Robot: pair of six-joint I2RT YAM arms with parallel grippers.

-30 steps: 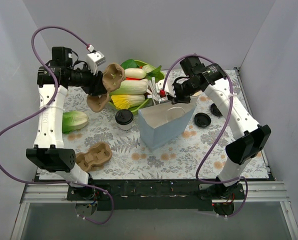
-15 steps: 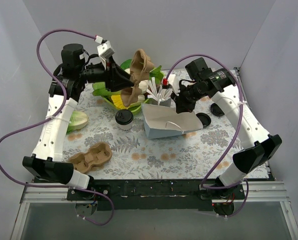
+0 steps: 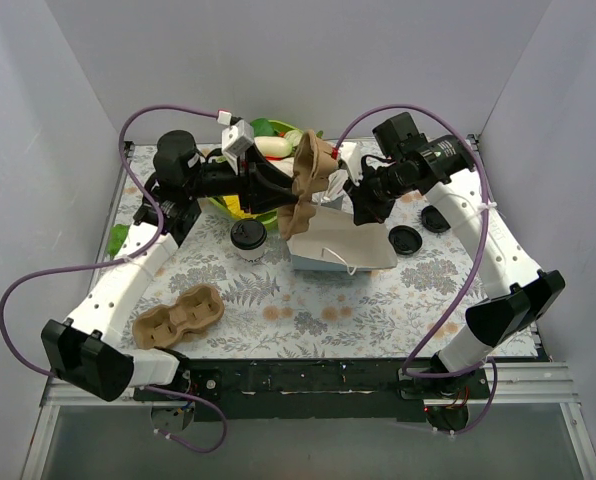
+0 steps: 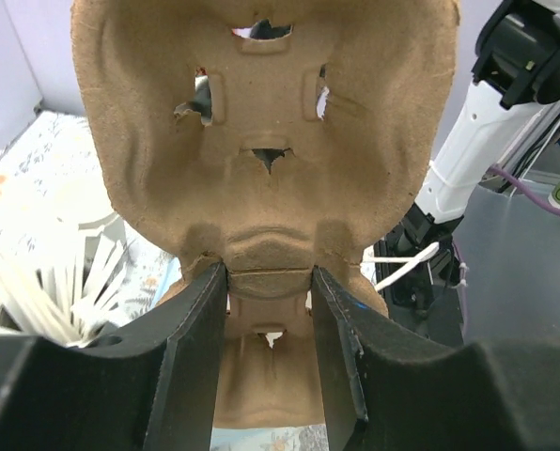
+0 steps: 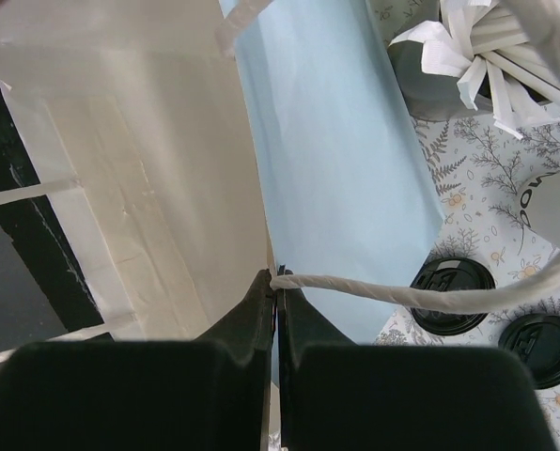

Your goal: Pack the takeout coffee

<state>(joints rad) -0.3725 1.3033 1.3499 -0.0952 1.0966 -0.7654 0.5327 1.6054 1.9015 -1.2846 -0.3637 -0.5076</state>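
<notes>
Clamping the carrier (image 3: 313,170), your left end effector (image 3: 283,186) hangs nearer the takeout coffee (image 3: 247,238), which seemingly stands near-left of it; the right end effector (image 5: 275,282) pinches the bag (image 3: 328,250).

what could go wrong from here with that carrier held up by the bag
1. The left jaws grip the carrier only at its narrow waist, and it hangs tilted at the mouth of the bag. It may catch on the rim.
2. The right jaws pinch just the thin rim by the handle. A snag might pull the bag free or tip it.
3. The straws stand right beside the bag and could be knocked.
</notes>
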